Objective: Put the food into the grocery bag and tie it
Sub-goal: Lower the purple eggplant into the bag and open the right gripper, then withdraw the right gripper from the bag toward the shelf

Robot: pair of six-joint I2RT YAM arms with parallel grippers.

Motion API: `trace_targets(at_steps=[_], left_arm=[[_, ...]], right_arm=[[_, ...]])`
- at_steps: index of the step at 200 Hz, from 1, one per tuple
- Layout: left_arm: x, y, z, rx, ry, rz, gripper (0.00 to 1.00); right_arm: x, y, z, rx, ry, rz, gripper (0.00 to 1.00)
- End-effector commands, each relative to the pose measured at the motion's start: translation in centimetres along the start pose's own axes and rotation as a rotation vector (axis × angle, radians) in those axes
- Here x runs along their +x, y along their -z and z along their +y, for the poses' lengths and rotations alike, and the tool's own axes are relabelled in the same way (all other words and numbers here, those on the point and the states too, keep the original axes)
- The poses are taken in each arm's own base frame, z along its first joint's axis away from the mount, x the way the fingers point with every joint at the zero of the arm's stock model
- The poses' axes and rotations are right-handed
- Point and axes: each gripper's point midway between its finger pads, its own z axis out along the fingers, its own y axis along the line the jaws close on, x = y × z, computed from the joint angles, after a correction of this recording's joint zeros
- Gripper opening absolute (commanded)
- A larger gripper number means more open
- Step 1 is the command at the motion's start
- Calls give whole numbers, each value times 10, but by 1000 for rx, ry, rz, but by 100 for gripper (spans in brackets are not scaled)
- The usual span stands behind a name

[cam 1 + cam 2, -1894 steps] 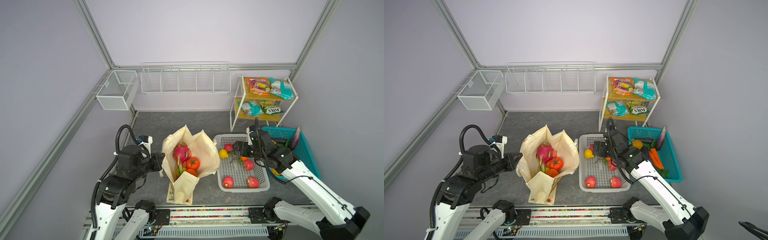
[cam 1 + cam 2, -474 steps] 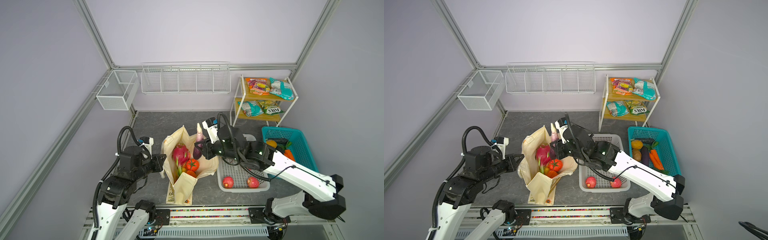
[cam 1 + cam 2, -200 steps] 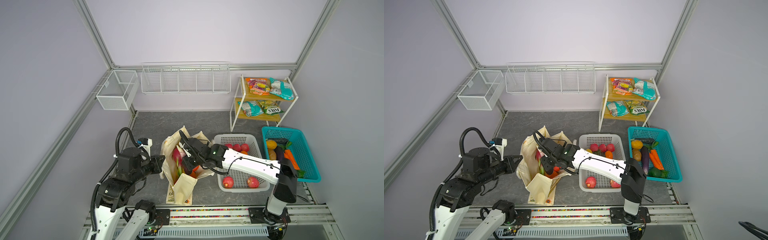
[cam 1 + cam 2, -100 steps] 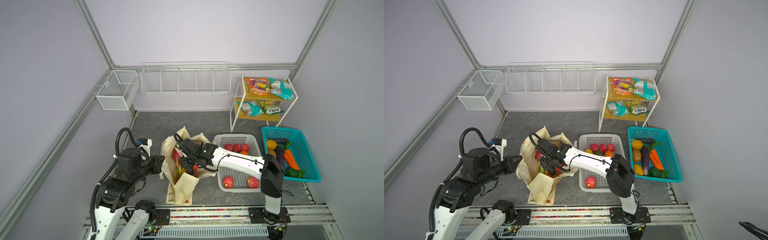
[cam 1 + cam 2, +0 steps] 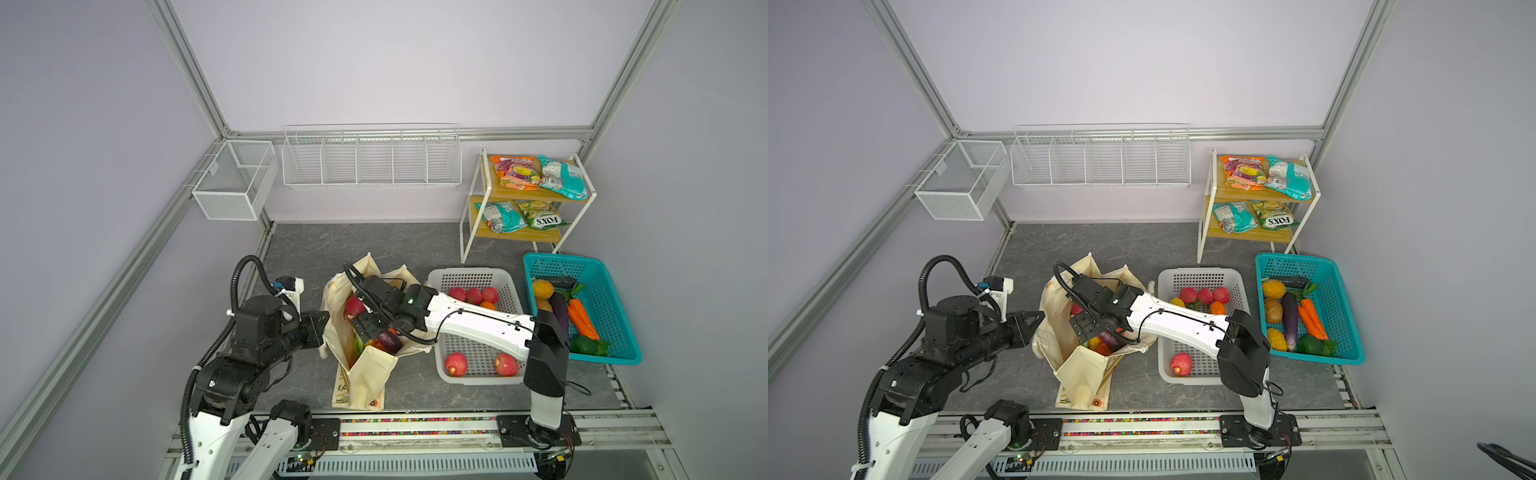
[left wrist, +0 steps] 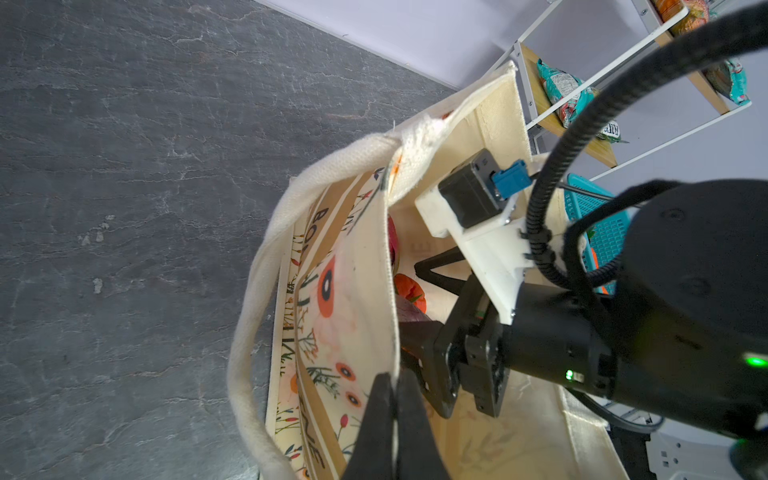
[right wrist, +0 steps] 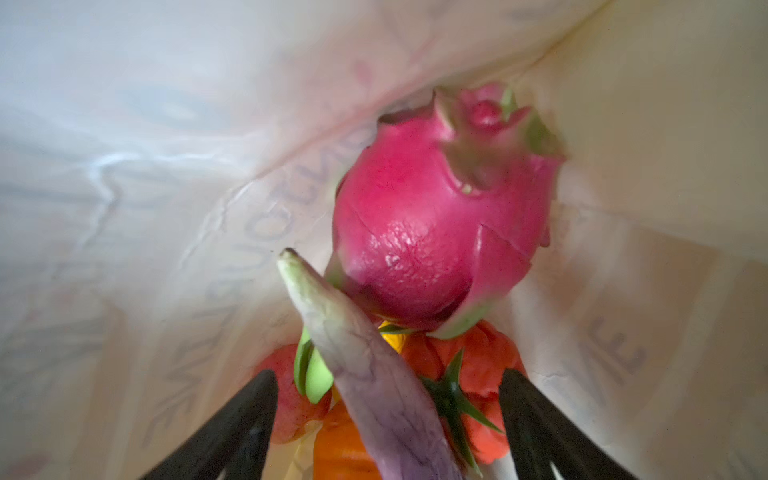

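The cream floral grocery bag (image 5: 365, 374) (image 5: 1084, 370) stands open at the table's middle. My left gripper (image 5: 322, 328) (image 6: 395, 382) is shut on the bag's left rim (image 6: 386, 299) and holds that side up. My right gripper (image 5: 368, 328) (image 7: 388, 376) is down inside the bag's mouth with its jaws wide open. A purple eggplant (image 7: 374, 374) (image 5: 390, 340) lies between the open fingers, touching neither, on top of a tomato (image 7: 478, 370) and orange produce. A pink dragon fruit (image 7: 432, 224) (image 5: 353, 305) rests just beyond it against the bag wall.
Right of the bag is a white perforated basket (image 5: 440, 278) holding red apples (image 5: 456, 364). Further right, a teal basket (image 5: 623, 357) holds carrots (image 5: 582, 320), another eggplant and yellow fruit. A shelf rack (image 5: 469, 232) at the back right carries snack packets (image 5: 519, 172). Wire baskets hang on the back wall.
My right gripper opened inside the bag and let go of the eggplant it had carried in. The left gripper kept its hold on the rim without moving.
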Motion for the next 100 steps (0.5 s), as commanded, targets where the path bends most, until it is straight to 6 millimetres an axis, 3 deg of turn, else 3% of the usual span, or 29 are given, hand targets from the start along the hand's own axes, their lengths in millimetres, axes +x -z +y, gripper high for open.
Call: trace_targets(at_steps=[1,12,14,16,19,100], left_arm=[[0,7,-2,-2,-16,5,0],[0,7,-2,-5,-16,5,0],[-1,7,-2,-5,-17,5,0],[-1,7,-2,-4,-17,4,0],[-1,7,-2,-5,-18,5,0],[-2,6,-2,-7,-17,7,0]], right_arm=[[-25,45,4,-4,12,-94,94],[-32,56,5,-7,13,-119,100],[-32,58,5,-7,13,-122,98],[-34,61,5,-8,12,-128,90],[-36,64,5,-9,13,-136,88],[-65,138,0,-16,6,-289,88]])
